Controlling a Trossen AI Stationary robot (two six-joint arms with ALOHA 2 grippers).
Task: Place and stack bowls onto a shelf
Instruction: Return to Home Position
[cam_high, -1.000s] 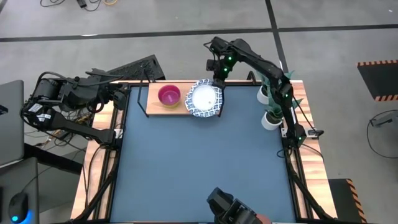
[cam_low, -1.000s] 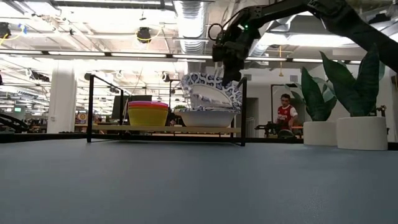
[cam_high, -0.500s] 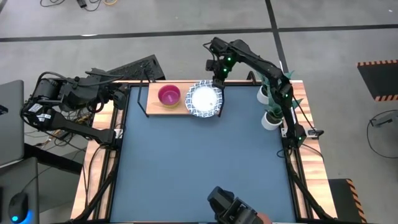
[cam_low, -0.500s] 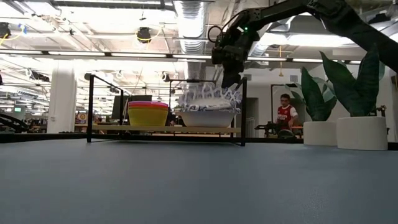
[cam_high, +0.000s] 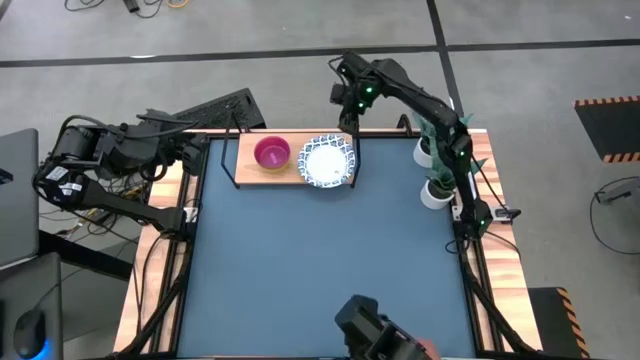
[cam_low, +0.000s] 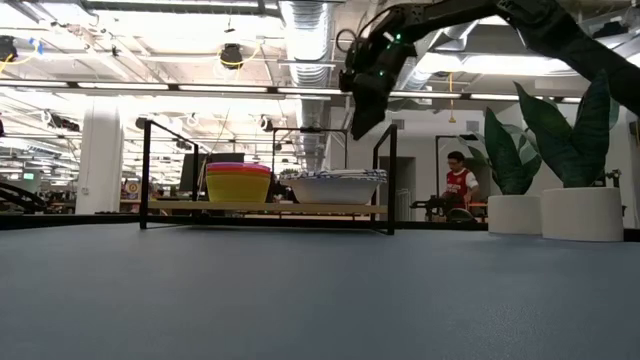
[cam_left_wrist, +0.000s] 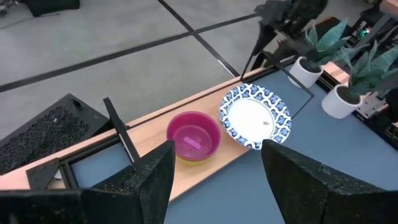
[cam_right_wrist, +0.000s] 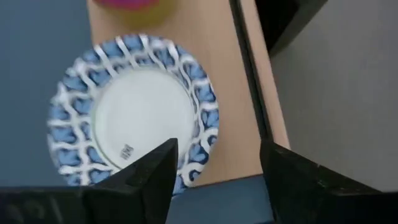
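The shelf (cam_high: 290, 172) stands at the table's far edge, a wooden board in a black wire frame. On its left part is a stack of small bowls, magenta on top (cam_high: 272, 153) (cam_low: 238, 183). To the right of them the white bowls with blue rims (cam_high: 328, 163) (cam_low: 335, 187) sit nested and level on the board. My right gripper (cam_high: 350, 108) (cam_low: 362, 118) hangs open above and just beyond the white bowls, touching nothing; its wrist view looks down on the top bowl (cam_right_wrist: 134, 112). My left gripper (cam_left_wrist: 214, 180) waits open at the table's far left corner.
Two white pots with green plants (cam_high: 432, 190) (cam_low: 580, 212) stand along the table's right edge. The shelf's black posts (cam_low: 391, 180) rise beside the white bowls. The blue tabletop (cam_high: 320, 260) spreads in front of the shelf. A person (cam_low: 458, 185) is in the room behind.
My right gripper has opened and let go of the top white bowl, then risen a little and tipped away from it. The bowl, held tilted on its edge a second ago, has dropped level into the white stack.
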